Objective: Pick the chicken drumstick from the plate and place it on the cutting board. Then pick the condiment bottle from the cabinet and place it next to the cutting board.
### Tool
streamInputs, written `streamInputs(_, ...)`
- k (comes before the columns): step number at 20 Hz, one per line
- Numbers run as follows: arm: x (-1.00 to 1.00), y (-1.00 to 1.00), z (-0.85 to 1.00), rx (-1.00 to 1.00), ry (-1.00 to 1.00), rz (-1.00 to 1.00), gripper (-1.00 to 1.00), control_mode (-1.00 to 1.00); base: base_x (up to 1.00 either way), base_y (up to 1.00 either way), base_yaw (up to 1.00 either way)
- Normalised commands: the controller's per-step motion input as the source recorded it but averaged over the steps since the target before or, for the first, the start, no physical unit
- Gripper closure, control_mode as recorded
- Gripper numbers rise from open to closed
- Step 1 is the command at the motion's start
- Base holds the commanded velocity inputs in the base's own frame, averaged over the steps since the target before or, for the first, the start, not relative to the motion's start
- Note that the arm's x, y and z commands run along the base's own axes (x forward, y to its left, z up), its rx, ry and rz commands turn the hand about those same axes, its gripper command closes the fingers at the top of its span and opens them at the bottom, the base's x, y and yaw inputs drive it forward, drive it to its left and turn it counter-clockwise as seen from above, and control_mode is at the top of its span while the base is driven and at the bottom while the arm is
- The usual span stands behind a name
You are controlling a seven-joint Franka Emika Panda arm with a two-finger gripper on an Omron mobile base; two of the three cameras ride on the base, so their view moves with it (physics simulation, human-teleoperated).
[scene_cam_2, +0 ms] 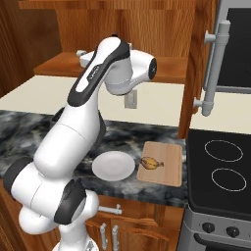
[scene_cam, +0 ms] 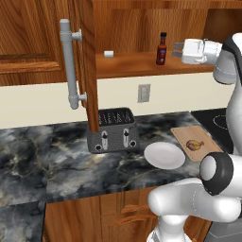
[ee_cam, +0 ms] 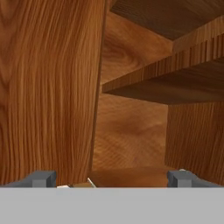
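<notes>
Left base view, gripper [scene_cam: 176, 47]: fingers spread, level with condiment bottle [scene_cam: 161, 49], just beside it.
Chicken drumstick [scene_cam: 194, 144]: on cutting board [scene_cam: 207, 145].
Plate [scene_cam: 164, 155]: bare.

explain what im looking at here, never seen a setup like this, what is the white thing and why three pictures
It is a rendered kitchen with a white robot arm. Two cameras sit behind the arm, left and right; the third looks along its hand into the wooden cabinet. The gripper is open, holds nothing, and sits beside the condiment bottle on the shelf. On the counter, the chicken drumstick lies on the cutting board, beside the bare plate and a toaster.
</notes>
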Motion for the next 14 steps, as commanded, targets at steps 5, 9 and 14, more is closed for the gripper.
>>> streamInputs(5,0.12,-0.05,0.00,0.00,0.00,0.00,-1.00,-1.00,0.00,0.00,0.00)
streamInputs(9,0.14,-0.04,0.00,0.00,0.00,0.00,-1.00,-1.00,0.00,0.00,0.00)
streamInputs(14,0.14,-0.05,0.00,0.00,0.00,0.00,-1.00,-1.00,0.00,0.00,0.00)
